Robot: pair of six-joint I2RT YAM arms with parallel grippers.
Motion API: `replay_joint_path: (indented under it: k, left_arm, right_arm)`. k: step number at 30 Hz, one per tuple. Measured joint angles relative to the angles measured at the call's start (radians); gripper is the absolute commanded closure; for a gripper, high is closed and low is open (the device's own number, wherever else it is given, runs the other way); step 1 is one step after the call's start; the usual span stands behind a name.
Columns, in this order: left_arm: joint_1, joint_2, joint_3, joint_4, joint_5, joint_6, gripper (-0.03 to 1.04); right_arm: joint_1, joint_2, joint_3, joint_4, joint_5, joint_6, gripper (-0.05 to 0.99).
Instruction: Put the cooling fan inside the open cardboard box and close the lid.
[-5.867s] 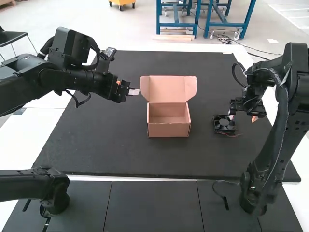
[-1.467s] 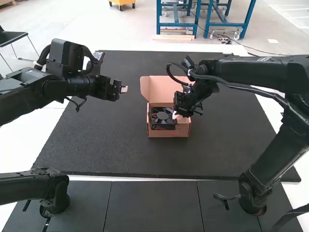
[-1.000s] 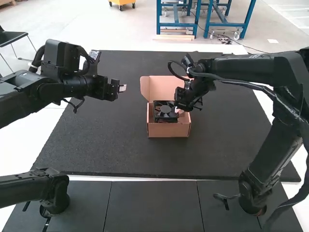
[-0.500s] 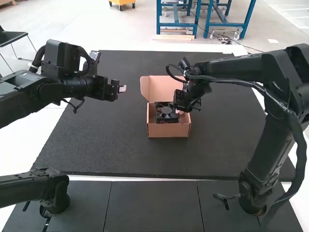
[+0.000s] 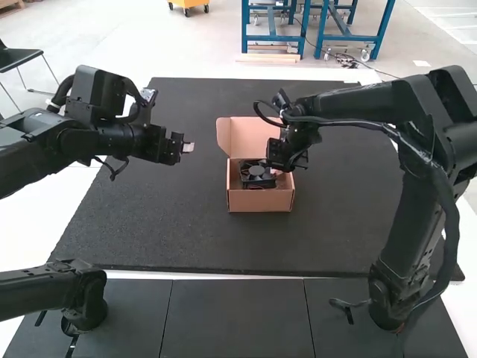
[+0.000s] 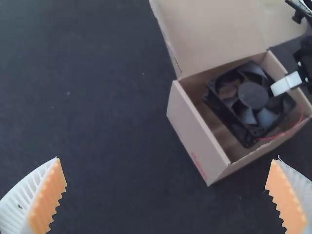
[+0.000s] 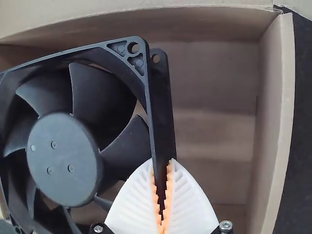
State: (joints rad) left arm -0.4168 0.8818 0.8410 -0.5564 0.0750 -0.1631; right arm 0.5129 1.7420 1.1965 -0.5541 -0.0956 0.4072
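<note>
Up close, right fingers (image 7: 131,204) clamp the cooling fan (image 7: 63,161) frame, seemingly tilted inside the cardboard box (image 6: 195,146). The left fingers (image 6: 41,195) gape, empty.

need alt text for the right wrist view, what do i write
A black cooling fan is held inside an open cardboard box, one edge of its frame pinched between the white ribbed fingers of the right gripper. The box's brown inner walls surround the fan, and a strip of dark mat shows beyond one wall.
</note>
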Motion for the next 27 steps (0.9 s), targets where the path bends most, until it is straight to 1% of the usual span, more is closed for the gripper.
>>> replay_joint_path:
  k: [12,21,22,24,27]
  left_arm:
    - [0.000,-0.032,0.000,-0.018,0.001,0.000,0.04]
    - [0.000,-0.049,0.000,-0.026,0.003,-0.001,0.04]
    - [0.000,-0.051,0.000,-0.026,0.003,-0.001,0.04]
    - [0.000,-0.052,0.000,-0.026,0.003,-0.003,0.04]
    - [0.000,-0.052,0.000,-0.019,0.003,-0.003,0.04]
  right_arm:
    - [0.000,0.035,0.000,0.033,0.033,-0.016,0.96]
    - [0.000,0.096,0.000,0.047,0.034,-0.023,0.95]
    - [0.000,0.096,0.000,0.051,0.035,-0.023,0.94]
    - [0.000,0.096,0.001,0.058,0.035,-0.023,0.79]
    - [0.000,0.096,0.009,0.054,0.033,-0.024,0.61]
